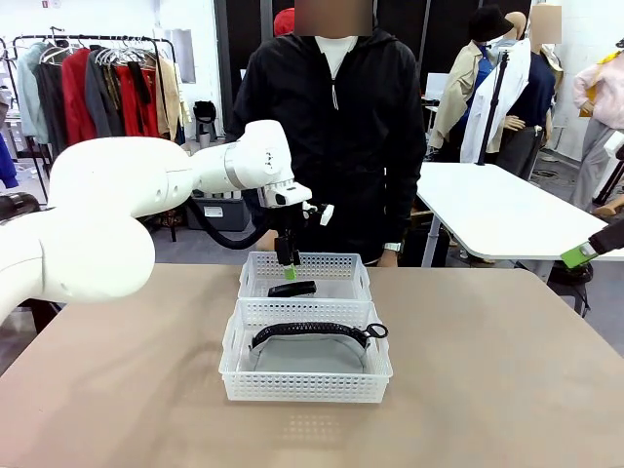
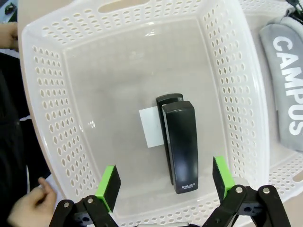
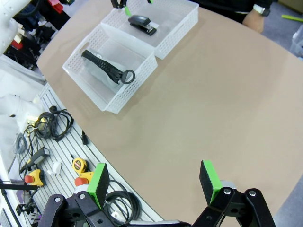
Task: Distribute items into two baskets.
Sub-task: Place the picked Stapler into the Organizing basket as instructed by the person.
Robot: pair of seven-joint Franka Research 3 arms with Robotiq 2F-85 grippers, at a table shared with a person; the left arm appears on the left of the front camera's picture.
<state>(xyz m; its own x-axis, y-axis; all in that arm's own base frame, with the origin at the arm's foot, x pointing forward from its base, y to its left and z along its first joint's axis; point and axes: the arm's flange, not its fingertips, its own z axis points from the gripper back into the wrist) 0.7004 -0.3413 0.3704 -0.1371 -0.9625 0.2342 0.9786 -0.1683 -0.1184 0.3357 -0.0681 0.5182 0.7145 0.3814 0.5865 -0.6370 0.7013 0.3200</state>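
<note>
Up close, the left tool (image 2: 164, 185) gapes empty above the stapler (image 2: 177, 142), whose pale label the front view hides.

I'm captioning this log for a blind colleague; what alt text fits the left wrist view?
A black stapler lies flat in a white perforated basket, with the left gripper open just above it. A grey pouch printed CAMPUS sits in the neighbouring basket.
</note>
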